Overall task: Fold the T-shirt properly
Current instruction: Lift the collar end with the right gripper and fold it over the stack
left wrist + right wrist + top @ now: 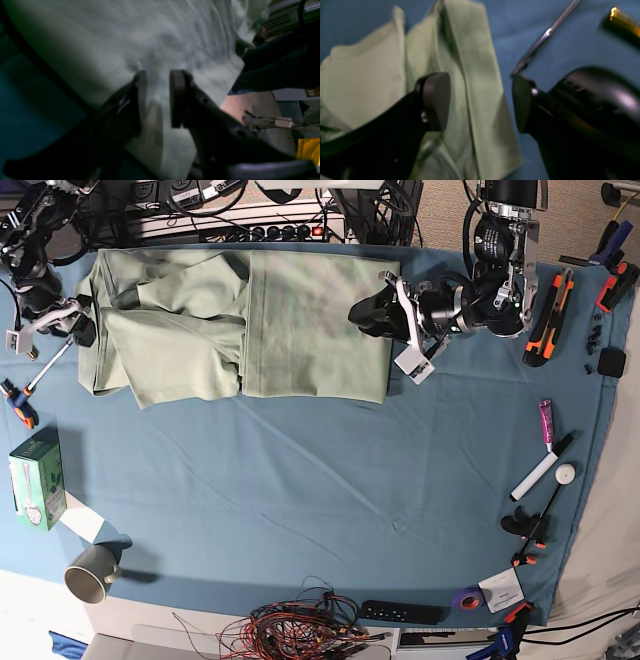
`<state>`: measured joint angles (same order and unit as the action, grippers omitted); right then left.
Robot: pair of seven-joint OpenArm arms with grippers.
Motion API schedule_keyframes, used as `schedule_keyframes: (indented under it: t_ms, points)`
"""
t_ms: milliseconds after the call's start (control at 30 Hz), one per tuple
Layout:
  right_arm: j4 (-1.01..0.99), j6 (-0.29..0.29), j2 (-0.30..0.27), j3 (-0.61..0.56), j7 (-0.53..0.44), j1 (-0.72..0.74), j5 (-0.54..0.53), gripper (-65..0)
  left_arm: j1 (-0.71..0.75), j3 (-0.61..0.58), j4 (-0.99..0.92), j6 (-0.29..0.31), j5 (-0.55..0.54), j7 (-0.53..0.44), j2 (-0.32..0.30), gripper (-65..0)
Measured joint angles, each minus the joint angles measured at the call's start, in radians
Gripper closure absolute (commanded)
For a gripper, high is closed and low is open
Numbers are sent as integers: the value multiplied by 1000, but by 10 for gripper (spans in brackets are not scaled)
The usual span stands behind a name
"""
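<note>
The T-shirt (250, 325) is soft matt cloth, pale sage green, finely woven, creased and rippled where it bunches in the left wrist view. The tablecloth (330, 480) over the surface is matt teal-blue fabric with shallow wrinkles. The right hand (481, 101) has glossy black plastic shells that catch highlights, while its pads (437, 100) look dull, smooth and rubbery. The left hand (157, 97) shows the same dark plastic with flat matt pads. A screwdriver (542, 38) beside the shirt has a shiny bare metal shaft. The mug (92, 572) looks like smooth grey bare metal
</note>
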<state>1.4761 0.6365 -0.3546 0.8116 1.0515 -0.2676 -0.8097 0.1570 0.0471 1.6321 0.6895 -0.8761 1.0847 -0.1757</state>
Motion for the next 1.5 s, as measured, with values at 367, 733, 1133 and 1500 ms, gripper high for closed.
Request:
schedule_keyframes:
  t_ms: [367, 733, 1133, 1500]
  points:
    - [-208, 64, -33, 6, 111, 26, -295, -384, 0, 0, 0, 0, 0, -4, -2, -177]
    - [-208, 64, -29, 5, 218, 26, -408, -384, 0, 0, 0, 0, 3, -11, -2, -177]
    - [-199, 51, -24, 1, 314, 26, -469, 0, 0, 0, 0, 0, 3, -12, -2, -177]
    - [328, 57, 227, -27, 361, 16, -497, 0, 0, 143, 55, 0, -52, 12, -18, -177]
